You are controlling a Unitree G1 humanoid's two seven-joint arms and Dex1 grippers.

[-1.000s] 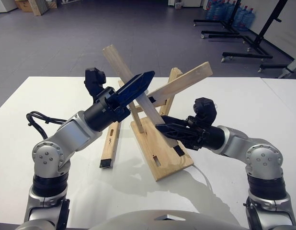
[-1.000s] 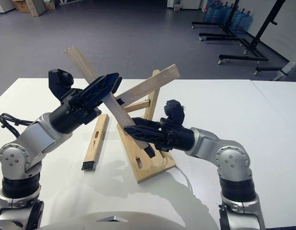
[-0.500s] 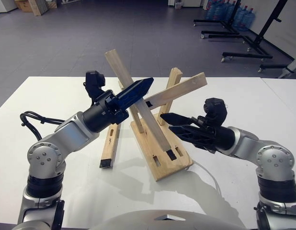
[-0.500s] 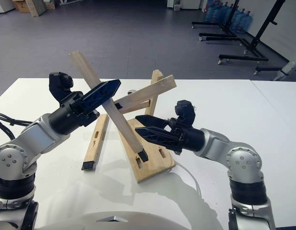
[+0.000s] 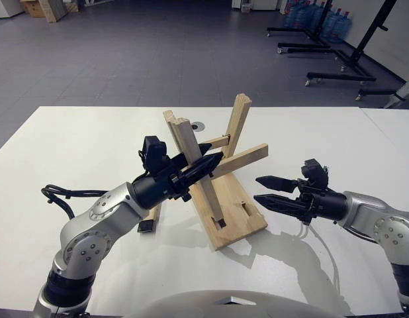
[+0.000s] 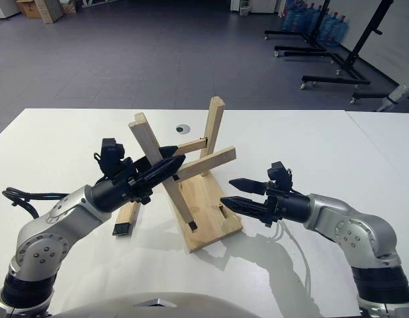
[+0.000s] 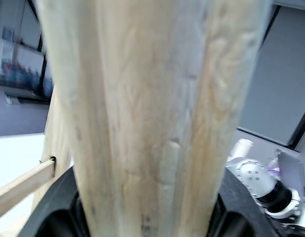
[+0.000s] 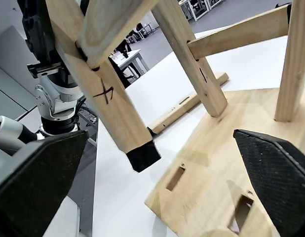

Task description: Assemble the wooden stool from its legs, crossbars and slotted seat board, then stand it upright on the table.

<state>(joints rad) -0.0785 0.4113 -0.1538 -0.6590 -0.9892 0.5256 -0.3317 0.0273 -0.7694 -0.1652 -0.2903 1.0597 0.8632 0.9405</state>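
The seat board (image 5: 247, 220) lies flat on the table with two legs (image 5: 237, 122) standing at its far edge. The third leg (image 5: 211, 202), tilted higher a second ago, has swung down, and its black-capped foot now sits close over a near slot, seemingly not yet in it. The left gripper (image 5: 208, 165) is clamped round that leg's middle, while the right gripper (image 5: 259, 188) has let go of its lower end and drawn back beside the board, fingers spread wide and empty; so seating this leg now looks like the left arm's job, with a loose leg (image 6: 127, 215) still to fit
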